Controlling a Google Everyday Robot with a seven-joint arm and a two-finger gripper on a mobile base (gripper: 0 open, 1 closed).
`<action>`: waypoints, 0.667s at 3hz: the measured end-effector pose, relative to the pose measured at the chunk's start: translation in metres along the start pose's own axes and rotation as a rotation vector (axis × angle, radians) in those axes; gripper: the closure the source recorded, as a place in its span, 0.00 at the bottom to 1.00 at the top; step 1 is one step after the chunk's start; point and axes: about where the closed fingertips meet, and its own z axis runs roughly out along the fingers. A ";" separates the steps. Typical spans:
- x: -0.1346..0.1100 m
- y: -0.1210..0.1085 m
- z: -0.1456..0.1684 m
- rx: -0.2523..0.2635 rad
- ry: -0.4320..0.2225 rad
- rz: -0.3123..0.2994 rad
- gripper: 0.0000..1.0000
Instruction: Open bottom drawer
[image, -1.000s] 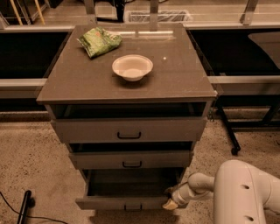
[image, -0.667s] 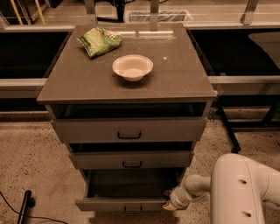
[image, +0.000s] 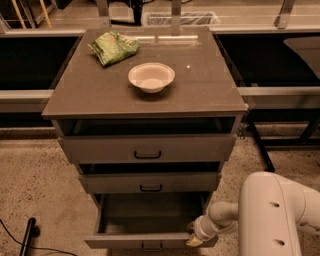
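The bottom drawer is the lowest of three grey-brown drawers. It stands pulled well out, its dark inside showing, and its small black bar handle sits at the frame's lower edge. My gripper is at the drawer's right front corner, at the end of the white arm that comes in from the lower right. Its tip touches the top edge of the drawer front. The two drawers above are each slightly open.
On the cabinet top stand a white bowl and a green bag. Dark benches run left and right behind the cabinet. A black cable and foot lie on the speckled floor at lower left.
The arm and gripper have shifted a little to the left and down along the drawer's right front corner. The bottom drawer is pulled out a little further than before.
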 end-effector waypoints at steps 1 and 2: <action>-0.004 0.005 -0.004 -0.018 -0.052 -0.031 0.21; -0.012 0.012 -0.010 -0.048 -0.132 -0.088 0.00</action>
